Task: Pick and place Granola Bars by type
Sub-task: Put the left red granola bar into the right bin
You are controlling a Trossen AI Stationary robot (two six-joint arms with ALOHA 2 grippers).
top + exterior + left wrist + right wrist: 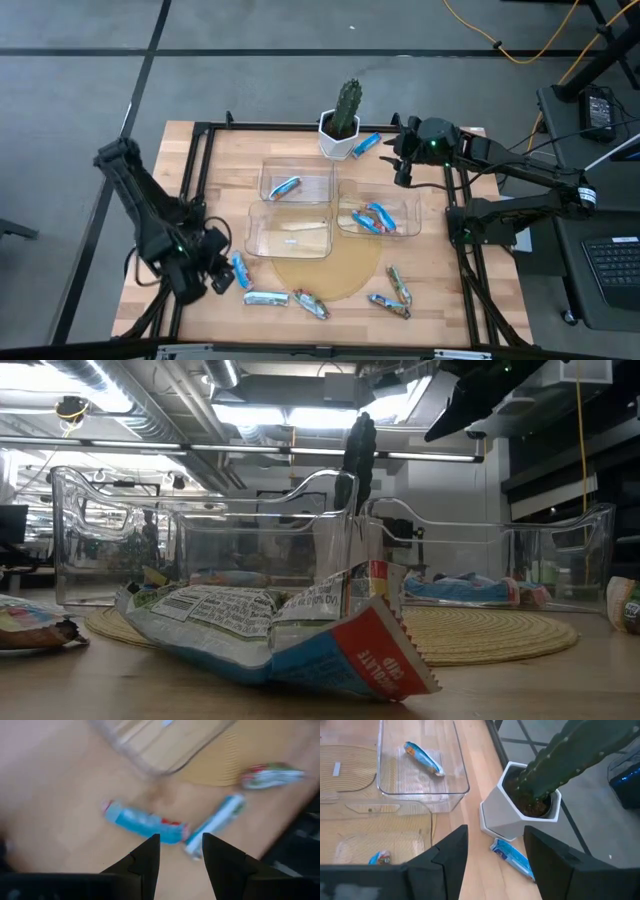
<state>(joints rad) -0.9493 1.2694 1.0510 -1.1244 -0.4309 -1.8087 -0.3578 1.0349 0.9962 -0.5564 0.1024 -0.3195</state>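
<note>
Granola bars lie scattered on the wooden table. My left gripper (218, 276) is open at the near left, hovering over a bright blue bar (145, 822) with a silver-blue bar (215, 824) beside it; it touches neither. My right gripper (495, 850) is open at the far right, above a blue bar (514, 860) that lies flat beside the cactus pot (520, 815). One blue bar (286, 186) rests in the far clear bin (297, 170), and several bars (372, 217) sit in the right bin. More multicoloured bars (399, 284) lie along the near edge.
A third clear bin (256, 232) sits on a round woven mat (345, 275) in the middle. The potted cactus (346, 105) stands at the far edge. A black frame rail (465, 250) runs around the table. In the low view a silver-blue bar (280, 630) lies close in front.
</note>
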